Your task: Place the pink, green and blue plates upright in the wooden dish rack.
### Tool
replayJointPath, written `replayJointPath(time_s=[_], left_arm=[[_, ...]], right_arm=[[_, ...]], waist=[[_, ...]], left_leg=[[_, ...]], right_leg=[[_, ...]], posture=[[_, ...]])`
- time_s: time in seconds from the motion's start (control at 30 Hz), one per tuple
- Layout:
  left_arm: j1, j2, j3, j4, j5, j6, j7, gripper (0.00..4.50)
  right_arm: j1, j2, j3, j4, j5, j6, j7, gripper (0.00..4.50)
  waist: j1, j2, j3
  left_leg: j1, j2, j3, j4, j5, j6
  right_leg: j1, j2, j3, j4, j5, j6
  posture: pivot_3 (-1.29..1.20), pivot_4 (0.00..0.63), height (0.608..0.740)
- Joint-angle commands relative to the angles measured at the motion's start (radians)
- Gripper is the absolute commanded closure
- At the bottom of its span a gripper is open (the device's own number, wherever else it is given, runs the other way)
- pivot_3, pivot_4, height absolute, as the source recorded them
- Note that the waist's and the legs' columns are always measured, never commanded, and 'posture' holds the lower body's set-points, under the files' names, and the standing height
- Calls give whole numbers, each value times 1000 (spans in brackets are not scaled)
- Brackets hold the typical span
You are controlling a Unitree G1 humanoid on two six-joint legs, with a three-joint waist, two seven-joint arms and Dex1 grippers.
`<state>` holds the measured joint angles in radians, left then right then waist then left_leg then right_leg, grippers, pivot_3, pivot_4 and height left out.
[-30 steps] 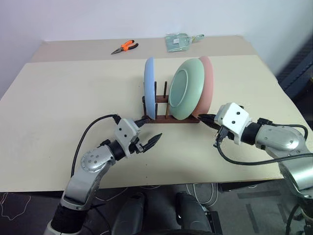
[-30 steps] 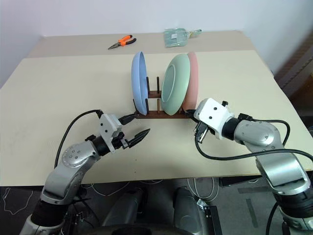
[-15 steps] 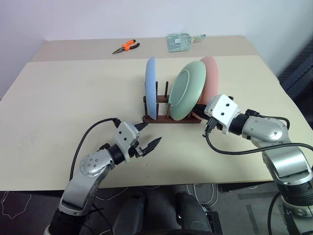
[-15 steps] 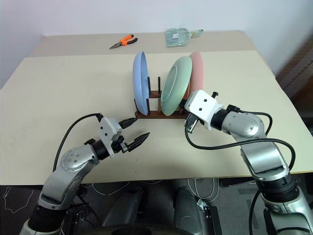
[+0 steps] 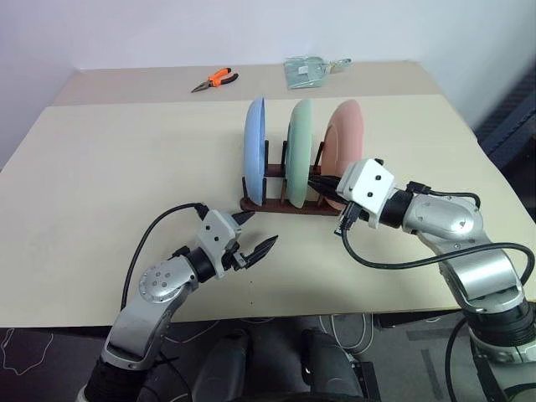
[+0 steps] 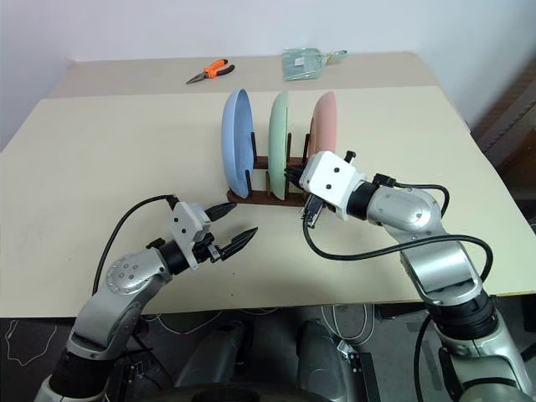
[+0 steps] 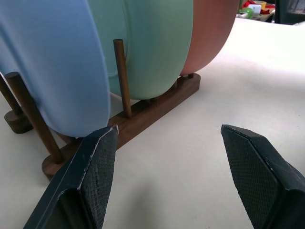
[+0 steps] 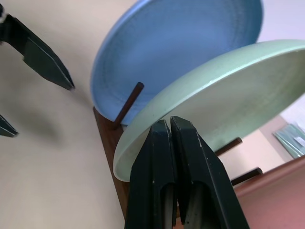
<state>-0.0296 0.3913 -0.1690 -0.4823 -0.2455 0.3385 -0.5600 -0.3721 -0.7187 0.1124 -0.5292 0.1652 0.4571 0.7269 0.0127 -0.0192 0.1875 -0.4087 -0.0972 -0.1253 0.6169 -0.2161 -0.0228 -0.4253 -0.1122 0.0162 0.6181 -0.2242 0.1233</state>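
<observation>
All three plates stand in the rack [image 5: 280, 203]: blue plate [image 5: 255, 149], green plate [image 5: 299, 152], pink plate [image 5: 343, 142]. Right gripper [image 8: 170, 125], fingers closed, tip against green plate; contact hidden. Left gripper [image 5: 255, 232] open, empty.

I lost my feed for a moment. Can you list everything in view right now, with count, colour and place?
Blue plate: one, light blue, upright at the rack's left end.
Green plate: one, mint, upright in the middle.
Pink plate: one, salmon, upright at the right end.
Dish rack: one, dark brown wood, table centre.
Pliers: one, orange-handled, far edge.
Clear packet: one, far edge.
Table: one, beige.
Left gripper: open, before the rack.
Right gripper: shut, against the green plate.
</observation>
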Motion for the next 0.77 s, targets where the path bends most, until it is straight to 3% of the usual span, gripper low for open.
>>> replayJointPath(time_s=[0.03, 0.17, 0.3, 0.47, 0.77], left_arm=[[34, 22, 52, -7, 11, -24, 14, 987], [80, 57, 141, 30, 7, -37, 21, 987], [139, 100, 248, 102, 12, -76, 21, 987], [173, 122, 349, 162, 16, -134, 38, 987], [188, 90, 363, 162, 12, -145, 49, 987]], right_arm=[[115, -73, -70, -31, 42, 0, 76, 4435], [257, -90, -166, 27, 90, -51, 115, 4435], [302, -44, -257, 173, 108, -117, 82, 4435], [280, -15, -271, 341, 76, -226, 71, 4435], [193, 56, -235, 497, 35, -330, 21, 4435]], waist=[[3, 0, 0], [-2, 0, 0], [-6, 0, 0], [-2, 0, -1], [-3, 1, -1]], left_leg=[[0, 0, 0, 0, 0, 0], [0, 0, 0, 0, -1, 1], [2, 3, 5, 0, -1, 1], [3, 4, 7, 0, -1, 1], [3, 4, 8, 0, -1, 1]], right_leg=[[0, 0, 0, -1, 0, 0], [1, 0, 0, -1, 0, 0], [1, 0, 1, -1, 1, -4], [1, 0, 0, -1, 2, -4], [1, 0, 1, -2, 3, -1]], posture=[[0, 150, 732], [0, 150, 732], [0, 150, 732], [0, 150, 732], [0, 150, 732]])
